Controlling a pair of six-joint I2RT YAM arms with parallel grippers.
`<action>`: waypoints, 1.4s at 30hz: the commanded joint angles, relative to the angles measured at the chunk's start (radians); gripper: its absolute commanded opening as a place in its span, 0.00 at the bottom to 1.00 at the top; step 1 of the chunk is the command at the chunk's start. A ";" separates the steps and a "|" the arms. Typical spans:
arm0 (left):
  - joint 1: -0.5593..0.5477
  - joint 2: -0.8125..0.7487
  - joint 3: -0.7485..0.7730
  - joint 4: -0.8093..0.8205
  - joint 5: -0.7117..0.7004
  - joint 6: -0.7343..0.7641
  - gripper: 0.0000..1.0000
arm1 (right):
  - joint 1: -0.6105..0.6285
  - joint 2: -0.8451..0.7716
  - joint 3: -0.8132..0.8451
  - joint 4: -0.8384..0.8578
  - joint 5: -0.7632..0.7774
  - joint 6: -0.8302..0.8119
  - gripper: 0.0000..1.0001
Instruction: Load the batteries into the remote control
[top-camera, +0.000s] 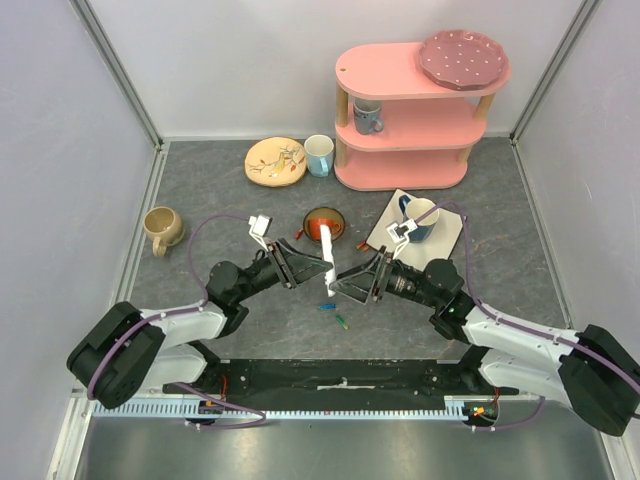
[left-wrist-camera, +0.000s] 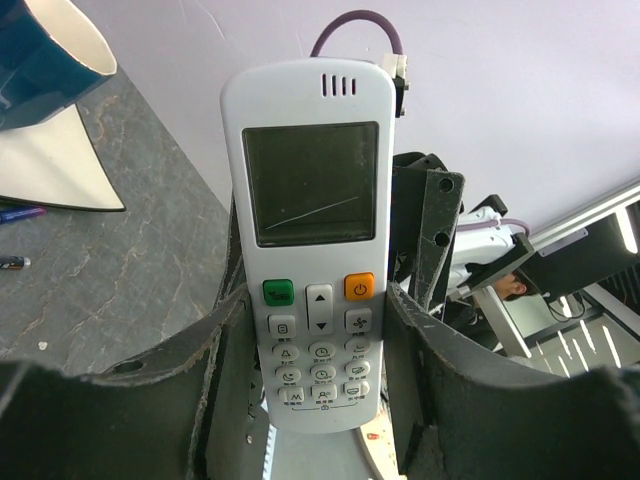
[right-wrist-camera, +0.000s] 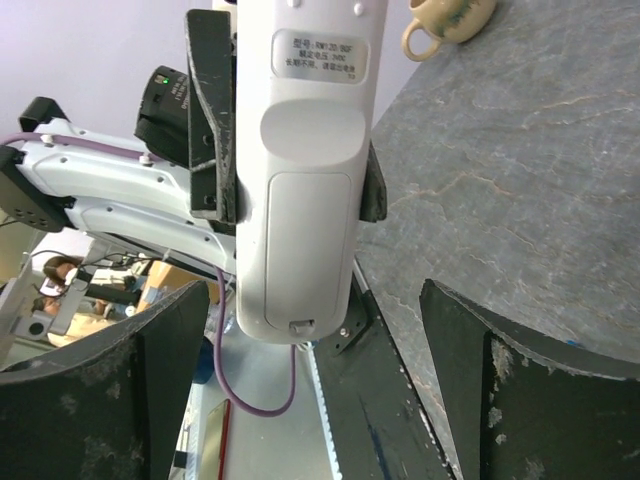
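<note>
My left gripper (left-wrist-camera: 315, 335) is shut on the lower end of the remote control (left-wrist-camera: 310, 190), a white bar held level on its edge off the table, its screen and buttons facing the left wrist camera. From above, the remote control (top-camera: 329, 262) is between both grippers. My right gripper (right-wrist-camera: 320, 390) is open, its fingers spread wide on either side of the remote control's (right-wrist-camera: 305, 230) back, not touching it. The back cover looks closed. Two batteries lie on the table below: a blue one (top-camera: 327, 306) and a green one (top-camera: 343, 322).
A brown bowl with something orange in it sits just behind the remote. A blue cup (top-camera: 420, 215) stands on a white napkin (top-camera: 440, 235) to the right. A beige mug (top-camera: 161, 228) is at left; a plate (top-camera: 275, 160), a cup (top-camera: 319, 154) and a pink shelf (top-camera: 405, 110) stand at the back.
</note>
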 joint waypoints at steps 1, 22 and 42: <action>-0.014 0.011 0.047 0.226 0.024 -0.010 0.02 | 0.006 0.030 0.041 0.168 -0.038 0.048 0.93; -0.034 0.005 0.066 0.219 0.019 -0.009 0.15 | 0.022 0.078 0.041 0.219 -0.142 0.029 0.35; -0.065 -0.310 0.375 -1.066 -0.261 0.471 0.99 | 0.063 -0.109 0.425 -1.095 0.307 -0.697 0.30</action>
